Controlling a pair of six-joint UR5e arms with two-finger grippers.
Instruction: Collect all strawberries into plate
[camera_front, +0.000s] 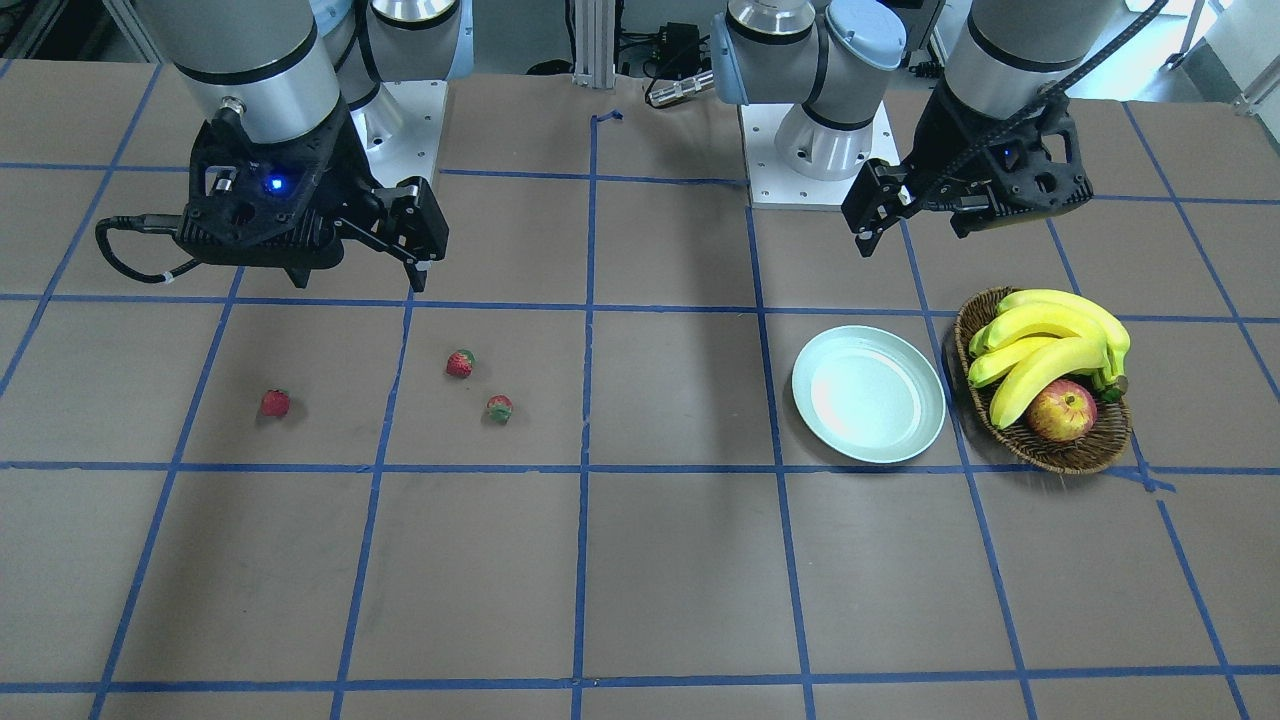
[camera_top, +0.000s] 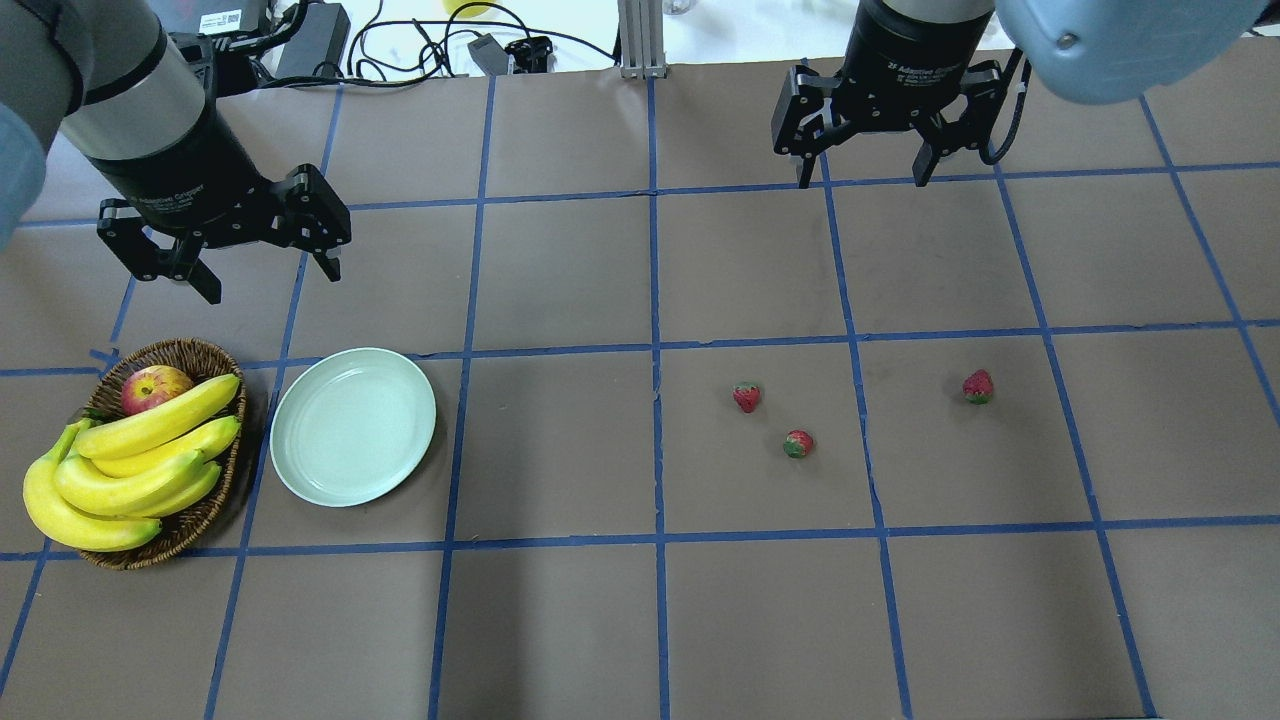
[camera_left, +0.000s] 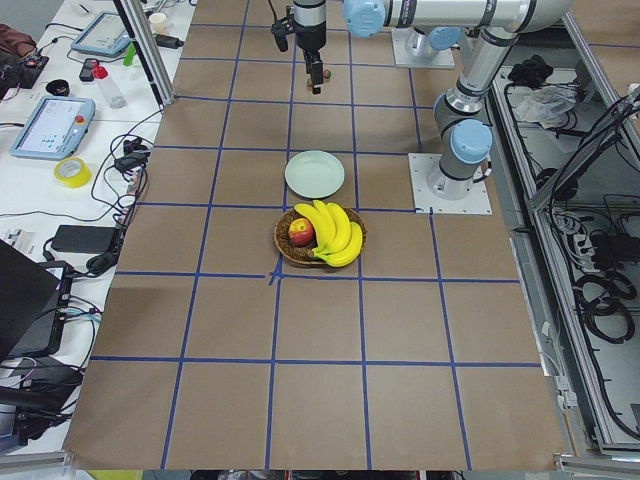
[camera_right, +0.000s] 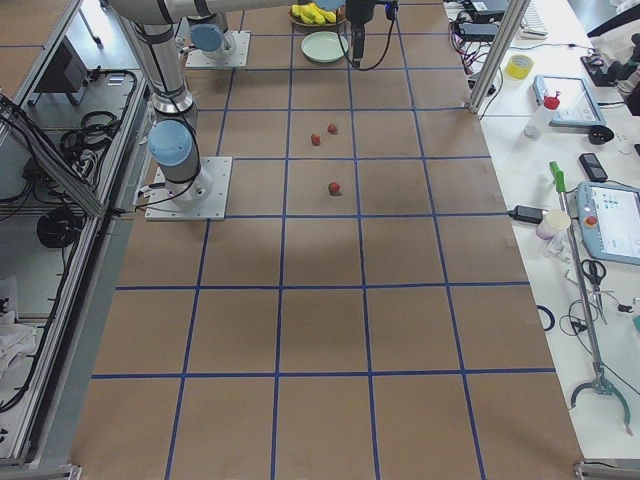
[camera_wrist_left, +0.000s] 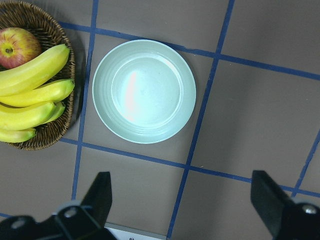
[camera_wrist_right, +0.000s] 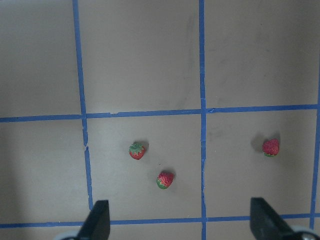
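Three small red strawberries lie on the brown table right of centre in the overhead view: one (camera_top: 747, 397), one (camera_top: 798, 443) and one further right (camera_top: 978, 386). They also show in the right wrist view (camera_wrist_right: 136, 150), (camera_wrist_right: 165, 179), (camera_wrist_right: 271, 147). The pale mint-green plate (camera_top: 353, 425) sits empty at the left, next to the basket. My left gripper (camera_top: 272, 285) is open and empty, held above the table just beyond the plate (camera_wrist_left: 144, 91). My right gripper (camera_top: 862, 180) is open and empty, high above the table, well apart from the strawberries.
A brown wicker basket (camera_top: 190, 355) with a bunch of bananas (camera_top: 130, 460) and a red-yellow apple (camera_top: 153, 388) stands just left of the plate. Blue tape lines grid the table. Cables and power bricks lie along the far edge.
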